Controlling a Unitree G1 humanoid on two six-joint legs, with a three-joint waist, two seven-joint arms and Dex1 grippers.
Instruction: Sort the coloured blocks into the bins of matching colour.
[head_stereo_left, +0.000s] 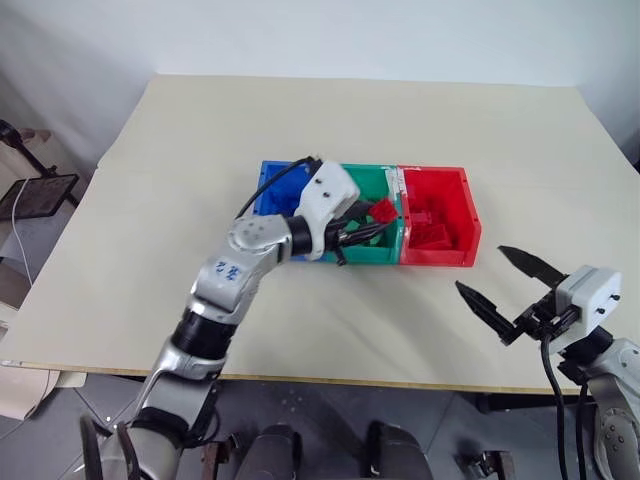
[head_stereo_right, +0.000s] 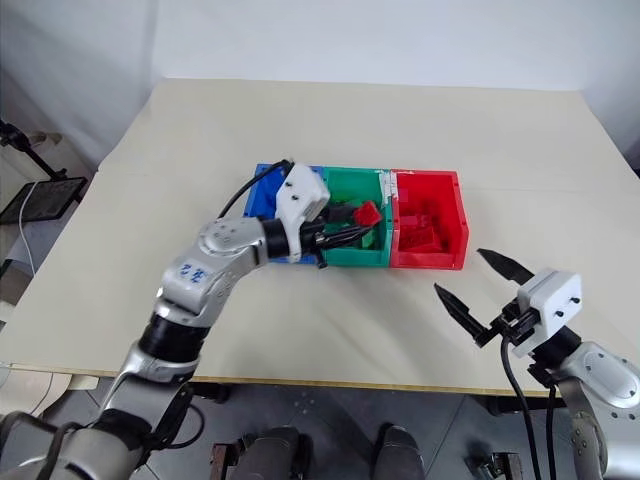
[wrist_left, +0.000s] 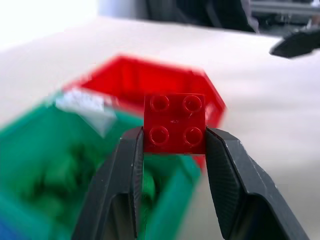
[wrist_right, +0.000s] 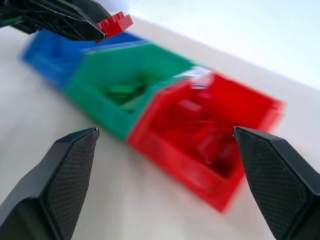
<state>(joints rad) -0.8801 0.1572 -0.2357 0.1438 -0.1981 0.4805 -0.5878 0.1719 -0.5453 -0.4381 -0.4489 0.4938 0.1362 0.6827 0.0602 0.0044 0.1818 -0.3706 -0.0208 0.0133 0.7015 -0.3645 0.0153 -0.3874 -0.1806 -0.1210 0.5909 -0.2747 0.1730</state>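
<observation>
Right tool (head_stereo_left: 510, 290) hangs spread and empty over the bench's (head_stereo_left: 200, 150) bare front right, well apart from the bins. Left tool (wrist_left: 174, 150) pinches a red block (wrist_left: 175, 123) by two opposite flat sides, block over the green bin (head_stereo_left: 362, 252), red bin (head_stereo_left: 462, 215) just beyond its tips. Block looks light, rigid, slick plastic, so gripping low on the side walls should hold.

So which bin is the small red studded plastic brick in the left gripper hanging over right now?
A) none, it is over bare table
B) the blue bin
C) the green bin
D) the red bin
C: the small red studded plastic brick, pinched in the left gripper, hangs above the green plastic bin, short of the red plastic bin.
</observation>
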